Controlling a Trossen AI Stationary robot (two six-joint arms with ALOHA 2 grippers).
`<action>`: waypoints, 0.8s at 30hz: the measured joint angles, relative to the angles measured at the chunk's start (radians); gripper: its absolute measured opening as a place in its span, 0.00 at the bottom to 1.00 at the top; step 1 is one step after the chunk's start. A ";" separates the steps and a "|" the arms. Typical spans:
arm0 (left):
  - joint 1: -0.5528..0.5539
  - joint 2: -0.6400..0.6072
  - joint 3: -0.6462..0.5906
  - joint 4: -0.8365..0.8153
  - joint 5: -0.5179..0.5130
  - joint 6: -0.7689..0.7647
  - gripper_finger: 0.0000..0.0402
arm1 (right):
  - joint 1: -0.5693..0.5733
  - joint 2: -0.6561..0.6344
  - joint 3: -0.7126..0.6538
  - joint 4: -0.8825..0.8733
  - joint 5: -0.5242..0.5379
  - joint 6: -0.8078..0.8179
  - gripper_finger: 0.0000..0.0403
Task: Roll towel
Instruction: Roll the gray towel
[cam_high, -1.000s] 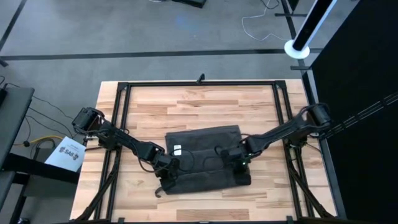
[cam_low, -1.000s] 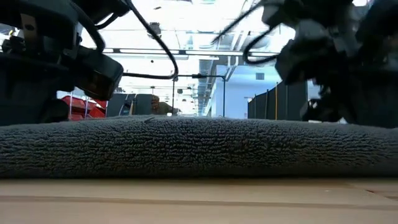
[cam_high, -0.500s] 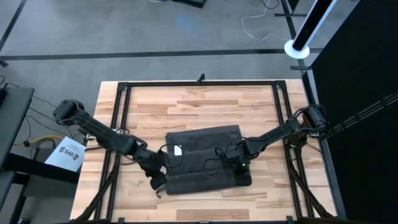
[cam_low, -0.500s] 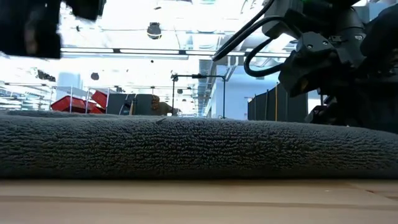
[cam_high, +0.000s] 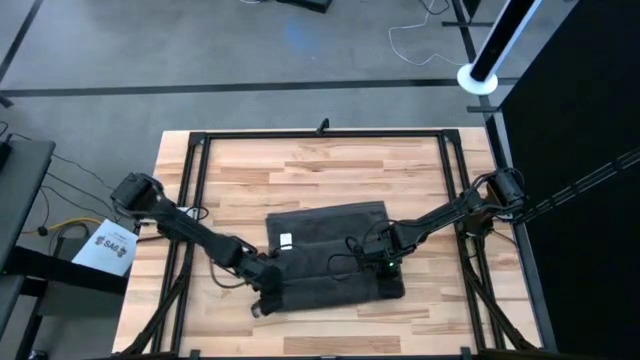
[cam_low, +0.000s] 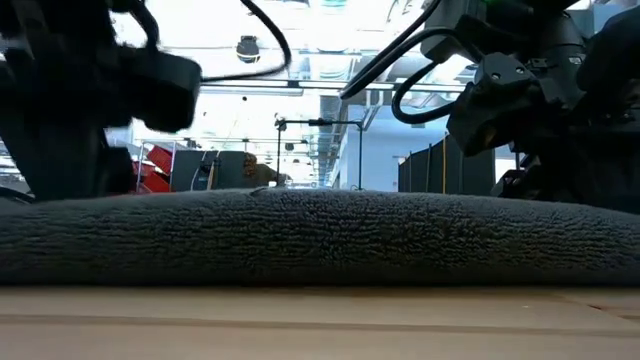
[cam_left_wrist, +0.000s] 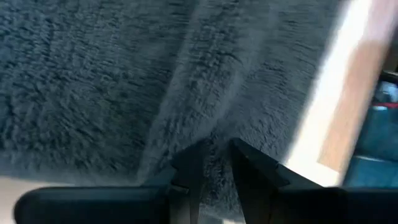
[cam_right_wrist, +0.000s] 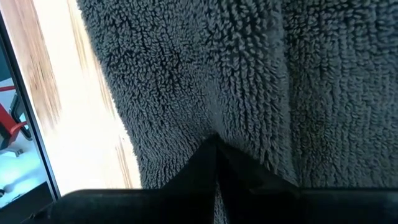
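Note:
The dark charcoal towel (cam_high: 330, 240) lies flat on the wooden table, its white label (cam_high: 285, 240) near its left edge. In the low view it is a long low ridge (cam_low: 320, 235). My left gripper (cam_high: 268, 288) is at the towel's near left corner. In its wrist view (cam_left_wrist: 214, 155) the fingers stand a narrow gap apart with pile between them. My right gripper (cam_high: 384, 262) is shut, its tips on the towel near its right edge (cam_right_wrist: 216, 140). My left gripper points its fingertips (cam_left_wrist: 189, 165) into the towel's pile beside a fold ridge (cam_left_wrist: 174, 99); I cannot tell whether they touch it. My right gripper's shut fingertips (cam_right_wrist: 208, 155) rest on the towel's top surface (cam_right_wrist: 214, 121), slanting down from the table's right. I cannot tell whether any pile is pinched. The towel lies flat under them.
Black frame rails (cam_high: 195, 200) run around the table's edges. Bare wood (cam_high: 320, 170) lies beyond the towel's far edge. A white sheet (cam_high: 105, 245) lies off the table's left side.
My left gripper has risen off the towel and gone toward the table's left and near edges, then come back down at the towel's near left corner. The towel has kept its place.

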 joint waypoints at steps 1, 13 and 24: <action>0.005 0.006 0.002 0.002 0.003 0.004 0.17 | 0.004 -0.006 0.000 -0.011 0.008 0.000 0.00; 0.009 -0.038 0.011 -0.086 0.051 0.017 0.17 | 0.050 -0.057 -0.011 -0.128 0.082 0.006 0.00; 0.011 -0.120 0.040 -0.126 -0.013 0.018 0.17 | -0.003 -0.237 -0.070 -0.115 0.068 0.019 0.00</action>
